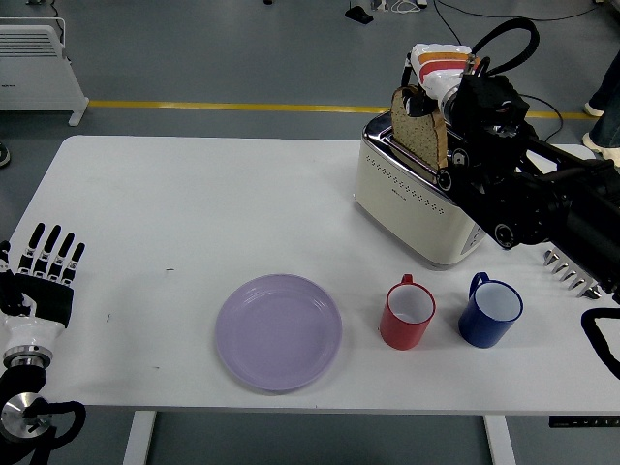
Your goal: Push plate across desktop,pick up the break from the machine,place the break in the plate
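Bread slice [418, 128], pinched by the right hand [448, 79], stands over the toaster [412, 199]; its small logo is illegible.

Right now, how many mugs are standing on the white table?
2. The red mug stands right of the purple plate, in front of the toaster. The blue mug stands just right of the red one. None seems hidden.

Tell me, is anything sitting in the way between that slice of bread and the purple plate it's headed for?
Nothing visible blocks it. The right hand holds the bread above the toaster; the plate lies down-left across bare table. The red mug stands just right of the plate, beside that path.
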### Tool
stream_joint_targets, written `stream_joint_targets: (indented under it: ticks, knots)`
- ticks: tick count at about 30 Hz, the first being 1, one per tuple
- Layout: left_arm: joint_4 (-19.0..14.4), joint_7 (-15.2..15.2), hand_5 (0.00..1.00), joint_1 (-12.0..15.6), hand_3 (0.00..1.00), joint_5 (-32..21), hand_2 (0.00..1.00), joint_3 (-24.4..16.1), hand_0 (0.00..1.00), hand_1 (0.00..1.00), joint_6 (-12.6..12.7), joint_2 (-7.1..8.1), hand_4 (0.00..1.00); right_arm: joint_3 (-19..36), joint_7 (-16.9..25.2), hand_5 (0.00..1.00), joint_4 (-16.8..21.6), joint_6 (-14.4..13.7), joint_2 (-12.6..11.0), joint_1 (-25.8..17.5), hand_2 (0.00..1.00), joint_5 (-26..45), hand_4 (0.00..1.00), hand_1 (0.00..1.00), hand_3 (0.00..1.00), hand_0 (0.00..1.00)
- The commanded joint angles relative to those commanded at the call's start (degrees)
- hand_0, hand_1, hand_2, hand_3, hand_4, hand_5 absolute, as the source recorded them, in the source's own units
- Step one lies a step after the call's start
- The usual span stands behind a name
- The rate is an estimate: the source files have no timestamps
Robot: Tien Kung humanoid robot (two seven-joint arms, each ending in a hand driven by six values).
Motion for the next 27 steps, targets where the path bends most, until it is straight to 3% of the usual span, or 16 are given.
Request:
stream_joint_targets:
  ticks: [6, 16, 27]
  knots:
    - [-0.02, -0.03, 0.998, 0.15, 0.74, 0.02, 0.758, 0.05, 0.806, 0.77, 0.04, 0.0, 0.559, 1.68, -0.27, 0.07, 2.55, -0.04, -1.45, 0.66, 0.35, -1.77, 0.44, 0.225, 0.465, 0.078]
    - [-0.03, -0.03, 0.998, 0.42, 0.74, 0.04, 0.758, -0.02, 0.804, 0.769, 0.06, 0.0, 0.559, 2.94, -1.45, 0.063, 12.77, -0.24, -3.72, 1.01, 0.347, -1.21, 0.399, 0.224, 0.46, 0.079]
    - [0.01, 0.04, 0.998, 0.31, 0.74, 0.08, 0.757, -0.2, 0.805, 0.767, 0.11, 0.0, 0.559, -3.31, -2.4, 0.066, 27.09, -0.99, -4.43, -0.7, 0.346, 15.18, 0.388, 0.225, 0.459, 0.081]
